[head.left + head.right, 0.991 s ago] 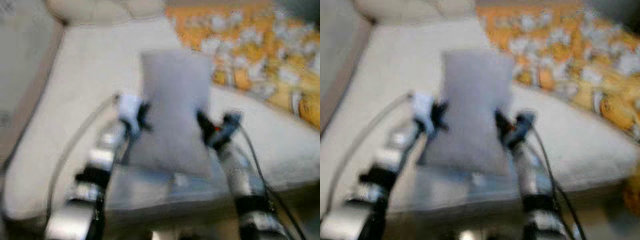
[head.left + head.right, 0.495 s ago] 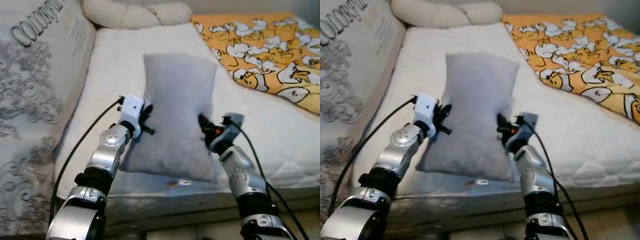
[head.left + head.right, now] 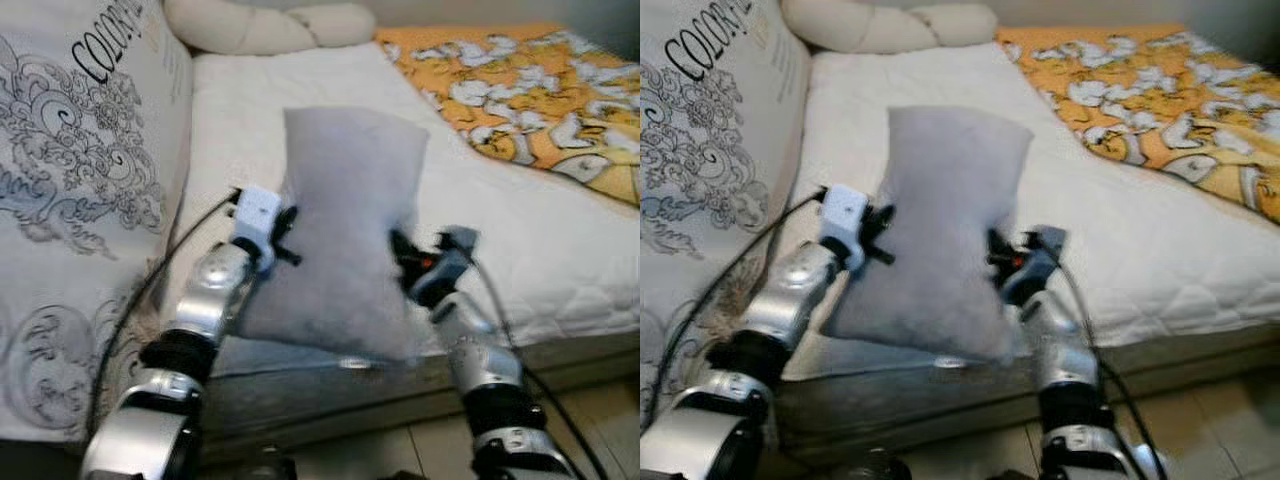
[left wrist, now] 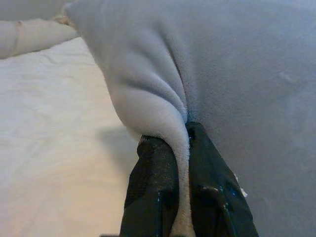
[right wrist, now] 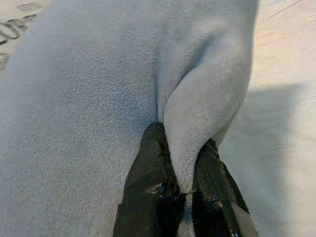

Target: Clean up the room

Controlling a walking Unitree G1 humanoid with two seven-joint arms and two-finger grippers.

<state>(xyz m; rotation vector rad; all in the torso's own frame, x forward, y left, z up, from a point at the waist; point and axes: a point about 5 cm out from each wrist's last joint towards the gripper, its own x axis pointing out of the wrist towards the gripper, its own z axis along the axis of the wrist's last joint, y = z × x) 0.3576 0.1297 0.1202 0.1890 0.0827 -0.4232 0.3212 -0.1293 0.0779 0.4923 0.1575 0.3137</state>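
Both hands are pinching the grey pillow (image 3: pixel 350 235) by a fold on each side, left hand (image 4: pixel 183 129) and right hand (image 5: pixel 183 143) clamped on fabric, carrying it upright over the bed (image 3: pixel 300 90) edge, likely to place it.

Under and beyond my two claws lies a white quilted mattress (image 3: pixel 290 85). Out past my right claw (image 3: pixel 398 255), an orange blanket with white ducks (image 3: pixel 520 100) is spread over the mattress's far side. Beside my left claw (image 3: pixel 290 235) stands a pale panel (image 3: pixel 80 170) printed with grey scrolls and dark lettering. Far ahead of both claws, a cream bolster (image 3: pixel 260 22) lies across the mattress end. Below my right claw shows pale tiled floor (image 3: pixel 590 420).
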